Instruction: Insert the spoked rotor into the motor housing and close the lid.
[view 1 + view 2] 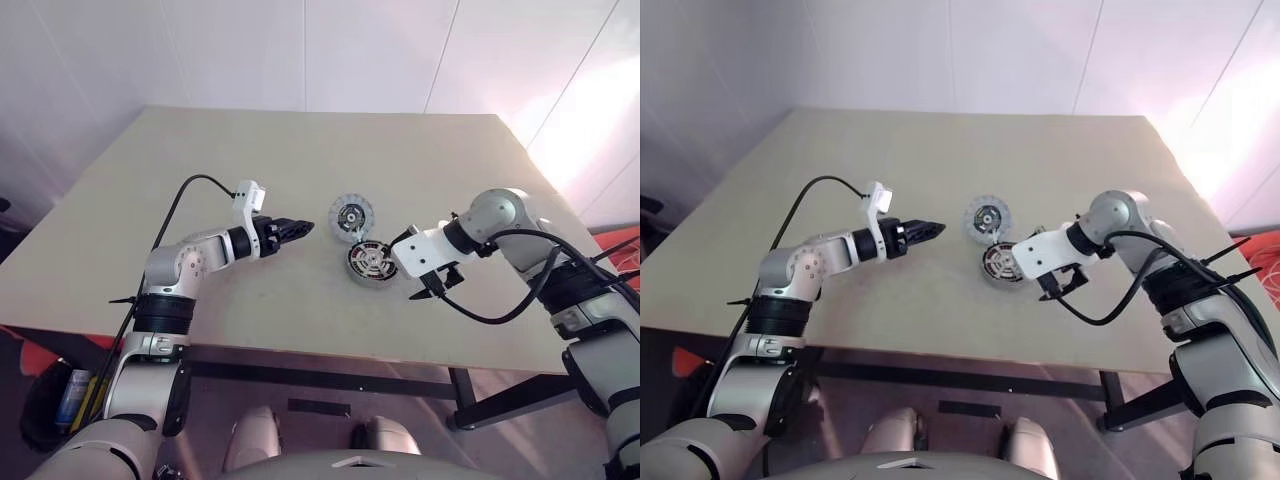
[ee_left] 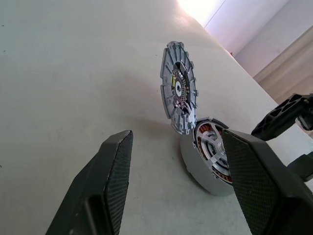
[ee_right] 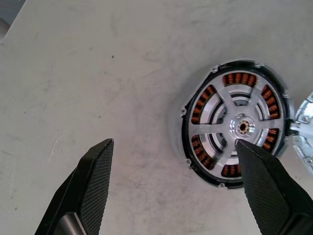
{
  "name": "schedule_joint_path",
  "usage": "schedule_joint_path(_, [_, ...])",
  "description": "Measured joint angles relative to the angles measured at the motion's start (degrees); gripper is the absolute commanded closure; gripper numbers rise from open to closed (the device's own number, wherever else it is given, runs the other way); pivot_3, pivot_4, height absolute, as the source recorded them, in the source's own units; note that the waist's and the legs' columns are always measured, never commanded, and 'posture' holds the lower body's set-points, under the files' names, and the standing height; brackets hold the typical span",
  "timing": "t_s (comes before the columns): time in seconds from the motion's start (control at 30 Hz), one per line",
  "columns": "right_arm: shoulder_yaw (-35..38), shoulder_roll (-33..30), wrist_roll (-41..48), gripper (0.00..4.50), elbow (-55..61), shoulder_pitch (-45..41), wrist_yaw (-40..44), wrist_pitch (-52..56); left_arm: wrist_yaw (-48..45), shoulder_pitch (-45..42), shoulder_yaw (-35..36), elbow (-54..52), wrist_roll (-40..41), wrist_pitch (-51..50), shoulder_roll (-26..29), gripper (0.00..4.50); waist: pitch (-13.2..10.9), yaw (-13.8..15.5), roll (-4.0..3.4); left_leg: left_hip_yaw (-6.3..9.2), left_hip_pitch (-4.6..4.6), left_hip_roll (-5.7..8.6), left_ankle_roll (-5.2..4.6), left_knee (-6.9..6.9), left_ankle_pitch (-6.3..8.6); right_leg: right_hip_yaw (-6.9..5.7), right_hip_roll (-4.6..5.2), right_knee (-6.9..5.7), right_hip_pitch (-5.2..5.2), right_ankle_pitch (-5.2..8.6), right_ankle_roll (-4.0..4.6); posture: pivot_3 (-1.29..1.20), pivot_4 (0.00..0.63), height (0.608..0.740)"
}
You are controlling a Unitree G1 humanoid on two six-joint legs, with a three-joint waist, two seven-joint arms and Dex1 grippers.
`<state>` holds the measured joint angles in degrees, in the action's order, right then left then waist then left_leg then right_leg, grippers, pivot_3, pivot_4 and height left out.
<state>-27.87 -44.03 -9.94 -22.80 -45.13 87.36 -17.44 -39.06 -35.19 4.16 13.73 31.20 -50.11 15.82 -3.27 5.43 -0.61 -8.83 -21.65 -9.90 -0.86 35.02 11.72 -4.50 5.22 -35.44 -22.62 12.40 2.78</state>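
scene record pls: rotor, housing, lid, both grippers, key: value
spoked rotor: seated in motor housing, copper windings visible between spokes
motor housing: on table
lid: open, standing up, attached to the housing on its far side
left gripper: open, empty, left of the parts
right gripper: open, empty, just right of the housing
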Motion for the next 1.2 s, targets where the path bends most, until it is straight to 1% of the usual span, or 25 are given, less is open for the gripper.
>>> schedule_joint_path(0.07, [-0.92,1.27,-0.71,0.04,-1.43,-0.69,0.00,-0.33,0.05,0.00,-0.01,0.00,-0.02,0.18,-0.22,1.44,0.00,-0.05,0.00,0.00,-0.01,0.00,0.00,0.00,0.00,0.00,0.00,-0.01,-0.01,0.00,0.00,0.00,0.000,0.740])
schedule_joint_path(0.2, [-1.70,1.74,-1.82,0.04,-4.01,-1.17,-0.02,-1.90,0.34,0.21,0.04,-0.02,-0.04,0.24,-0.10,1.44,0.00,0.06,0.00,0.01,-0.02,0.01,0.00,0.00,0.00,0.00,0.00,0.00,0.00,0.00,0.00,0.00,0.000,0.740])
schedule_joint_path(0.6, [-1.82,1.68,-3.57,0.04,-10.12,-2.83,-0.02,-7.29,0.84,1.19,0.06,-0.42,-0.04,0.25,-0.11,1.44,0.00,-0.01,0.01,0.01,-0.01,0.01,0.00,0.03,0.00,0.00,0.00,-0.02,0.01,0.00,0.00,0.00,0.000,0.740])
schedule_joint_path(0.77, [-1.82,1.69,-3.87,0.04,-10.30,-2.88,-0.02,-8.32,0.86,1.36,0.06,-0.42,-0.04,0.30,-0.11,1.44,0.00,0.01,0.01,0.01,-0.01,0.01,0.00,0.04,0.00,0.00,0.00,-0.02,0.01,0.00,0.00,0.00,0.000,0.740])
schedule_joint_path(0.87, [-1.82,1.72,-4.12,0.61,-10.18,-2.88,-0.04,-8.39,0.86,1.43,0.06,-0.41,-0.06,0.36,-0.11,1.44,0.00,0.01,0.01,0.02,-0.01,0.01,0.00,0.03,0.00,0.00,0.00,-0.02,0.01,0.00,0.00,0.00,0.000,0.740])
schedule_joint_path(0.9, [-1.82,1.73,-4.18,0.88,-10.06,-2.91,-0.04,-8.45,0.87,1.43,0.07,-0.41,-0.07,0.39,-0.10,1.44,0.00,0.01,0.01,0.02,0.00,0.00,-0.01,0.03,0.00,0.00,0.00,-0.02,0.02,0.00,0.00,0.00,0.000,0.740])
schedule_joint_path(1.03, [-1.85,2.02,-4.75,2.33,-10.05,-3.27,-0.30,-8.65,0.90,1.44,0.07,-0.43,-0.09,0.40,-0.15,1.44,0.00,-0.02,0.01,0.02,0.01,0.00,0.00,0.04,0.00,0.00,0.00,-0.03,0.02,0.00,0.00,0.00,0.000,0.740])
schedule_joint_path(1.07, [-1.83,2.25,-4.87,2.61,-10.05,-3.48,-0.54,-8.77,0.92,1.54,0.07,-0.44,-0.09,0.40,-0.18,1.44,0.00,-0.02,0.01,0.02,0.01,0.00,0.00,0.03,0.00,0.00,0.00,-0.03,0.02,0.00,0.00,0.00,0.000,0.740])
schedule_joint_path(1.2, [-1.73,2.71,-4.99,3.96,-10.05,-3.76,-1.33,-9.01,1.20,2.23,-0.01,-1.25,-0.05,0.38,-1.07,1.44,0.00,0.10,0.01,0.02,-0.04,0.02,-0.03,0.03,0.02,0.00,0.01,0.01,0.02,0.00,0.01,0.00,0.000,0.740])
